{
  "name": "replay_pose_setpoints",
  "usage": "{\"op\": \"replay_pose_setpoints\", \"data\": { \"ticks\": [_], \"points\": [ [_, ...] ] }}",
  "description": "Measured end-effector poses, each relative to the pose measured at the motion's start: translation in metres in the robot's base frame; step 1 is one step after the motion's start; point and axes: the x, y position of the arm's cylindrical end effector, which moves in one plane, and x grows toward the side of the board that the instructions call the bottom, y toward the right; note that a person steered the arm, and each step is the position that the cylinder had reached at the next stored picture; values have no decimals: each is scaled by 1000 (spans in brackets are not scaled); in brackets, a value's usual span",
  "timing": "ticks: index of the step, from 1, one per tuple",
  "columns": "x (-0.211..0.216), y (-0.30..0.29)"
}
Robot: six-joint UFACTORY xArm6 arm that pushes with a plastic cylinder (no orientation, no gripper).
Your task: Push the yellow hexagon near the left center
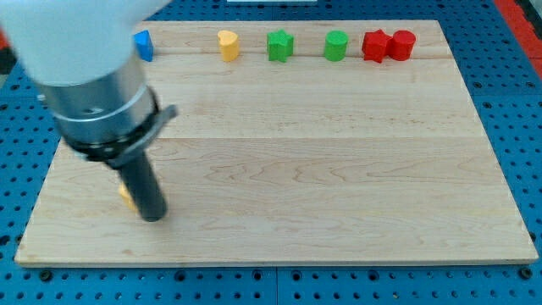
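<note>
My tip (153, 218) rests on the wooden board (322, 169) near the view's bottom left. A yellow block (125, 196), mostly hidden behind the rod, shows as a small sliver touching the rod's left side; its shape cannot be made out. The arm's grey and white body covers the view's upper left.
Along the board's top edge stand a blue block (144, 44), partly hidden by the arm, a yellow heart-like block (228, 44), a green star-like block (279, 45), a green cylinder-like block (336, 45) and two red blocks (376, 45) (402, 44) touching each other. Blue pegboard surrounds the board.
</note>
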Motion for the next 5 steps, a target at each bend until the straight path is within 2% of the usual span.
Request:
{"op": "replay_pose_setpoints", "data": {
  "ticks": [2, 4, 5],
  "points": [
    [-13, -87],
    [-16, -33],
    [-48, -31]
  ]
}}
